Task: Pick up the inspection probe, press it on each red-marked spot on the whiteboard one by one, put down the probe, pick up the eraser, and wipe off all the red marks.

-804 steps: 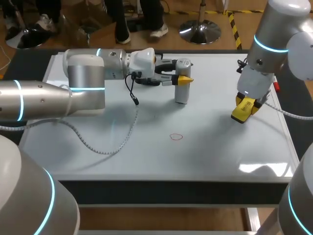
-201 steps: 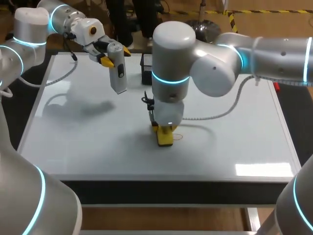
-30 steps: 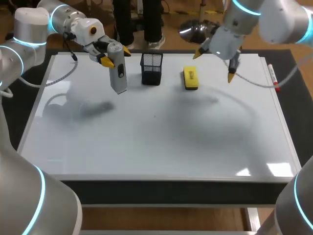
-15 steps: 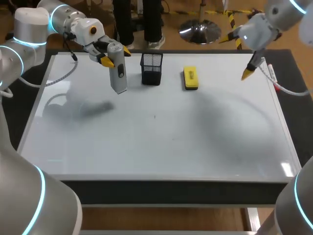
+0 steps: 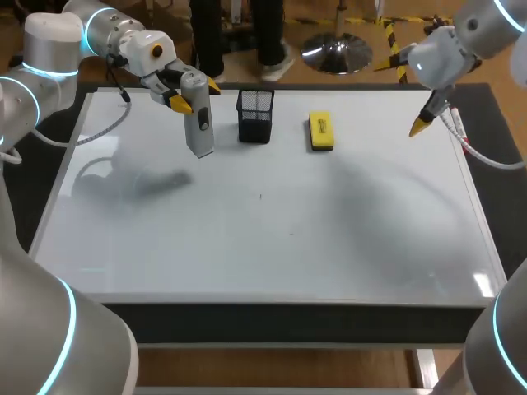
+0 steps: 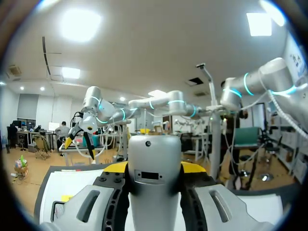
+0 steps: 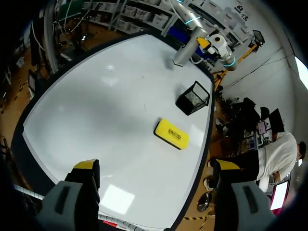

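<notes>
Left end effector [image 5: 194, 92] pinches probe [image 5: 198, 122], mesh cup [image 5: 255, 116] between it and eraser [image 5: 320, 132]; right end effector [image 7: 156, 168] spread

Red mark off whiteboard [image 5: 247, 247], eraser [image 5: 320, 132] by basket [image 5: 255, 116], right arm [image 5: 484, 20] farther right

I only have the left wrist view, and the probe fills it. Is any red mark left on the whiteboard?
Observer: No red mark shows on the whiteboard in the head view.
Operator: Where is the eraser?
Observer: The eraser lies flat beside the mesh holder; the right tool is open, well away from it.
Operator: Is the probe touching down?
Observer: No, the left tool holds the probe above the whiteboard; its shadow falls apart from it.
</notes>
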`<state>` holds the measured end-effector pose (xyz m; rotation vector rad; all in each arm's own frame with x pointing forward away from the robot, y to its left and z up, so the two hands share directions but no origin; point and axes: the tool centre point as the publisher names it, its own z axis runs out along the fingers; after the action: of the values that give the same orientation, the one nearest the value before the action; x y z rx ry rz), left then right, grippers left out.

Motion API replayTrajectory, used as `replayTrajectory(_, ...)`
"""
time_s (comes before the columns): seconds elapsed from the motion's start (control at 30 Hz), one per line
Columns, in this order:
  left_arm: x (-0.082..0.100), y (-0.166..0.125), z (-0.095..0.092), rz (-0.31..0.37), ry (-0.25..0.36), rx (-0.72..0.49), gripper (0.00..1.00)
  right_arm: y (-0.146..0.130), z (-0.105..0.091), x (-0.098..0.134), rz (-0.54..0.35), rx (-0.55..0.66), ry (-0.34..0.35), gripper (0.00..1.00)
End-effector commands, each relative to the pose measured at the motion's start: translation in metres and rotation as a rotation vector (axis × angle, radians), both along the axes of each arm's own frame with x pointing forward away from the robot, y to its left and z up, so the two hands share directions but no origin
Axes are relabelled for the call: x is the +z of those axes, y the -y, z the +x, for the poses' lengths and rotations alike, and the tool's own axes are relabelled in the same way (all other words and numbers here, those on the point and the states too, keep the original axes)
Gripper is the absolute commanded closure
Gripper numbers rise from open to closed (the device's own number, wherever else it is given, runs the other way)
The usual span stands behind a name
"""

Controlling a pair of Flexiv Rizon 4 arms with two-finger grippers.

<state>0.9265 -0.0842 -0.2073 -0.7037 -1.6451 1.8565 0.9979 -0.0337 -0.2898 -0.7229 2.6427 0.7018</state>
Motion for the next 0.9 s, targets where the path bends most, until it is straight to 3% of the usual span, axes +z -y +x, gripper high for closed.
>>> replayTrajectory(0.03, -0.001, -0.002, 0.008, -0.007, 0.003, -0.081, 1.00, 0.000, 0.000, 0.001, -0.005, 0.001, -0.002, 0.00)
replayTrajectory(0.53, 0.000, 0.002, 0.008, 0.005, 0.009, -0.086, 1.00, 0.000, 0.000, 0.001, -0.005, 0.001, -0.002, 0.00)
replayTrajectory(0.63, 0.008, 0.003, 0.009, 0.009, 0.020, -0.054, 1.00, 0.000, 0.000, 0.001, -0.005, 0.001, -0.002, 0.00)
replayTrajectory(0.7, 0.012, 0.003, 0.011, 0.047, 0.018, -0.005, 1.00, 0.000, 0.000, 0.001, -0.005, 0.001, -0.002, 0.00)
replayTrajectory(0.9, 0.037, -0.001, 0.016, 0.031, 0.034, 0.106, 1.00, 0.000, 0.000, 0.001, -0.005, 0.001, -0.002, 0.00)
